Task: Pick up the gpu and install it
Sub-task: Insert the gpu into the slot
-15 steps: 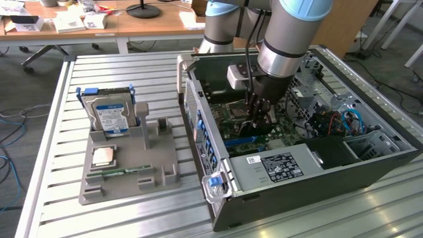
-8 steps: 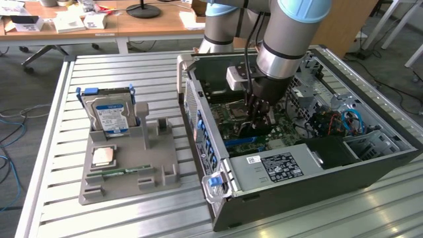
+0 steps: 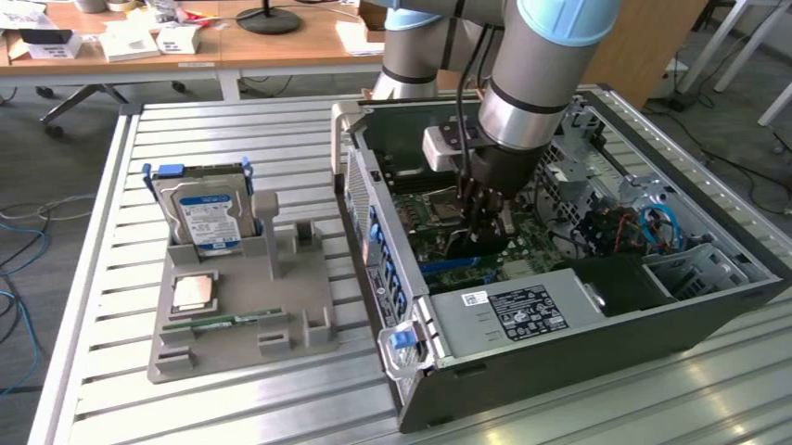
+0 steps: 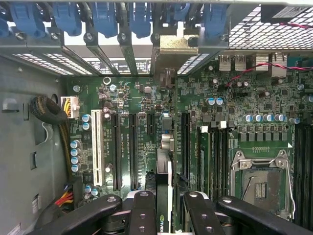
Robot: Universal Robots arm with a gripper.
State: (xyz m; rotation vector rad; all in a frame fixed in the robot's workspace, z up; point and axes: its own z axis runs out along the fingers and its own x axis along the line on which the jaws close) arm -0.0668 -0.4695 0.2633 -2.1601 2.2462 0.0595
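The claw [image 4: 168,208] gripped the gpu [image 4: 165,164] edge-on inside the computer case [image 3: 594,348], just above a motherboard [image 4: 132,98] slot, apparently mid-installation, a step that called for square alignment and a firm downward press.

You can read one brand name: NVIDIA, printed along the edge of the graphics card [image 4: 163,220]. The dark label on the power supply [image 3: 526,311], the blue label on the hard drive [image 3: 208,218] and the white print on the motherboard [image 4: 146,98] are too small for you to read.
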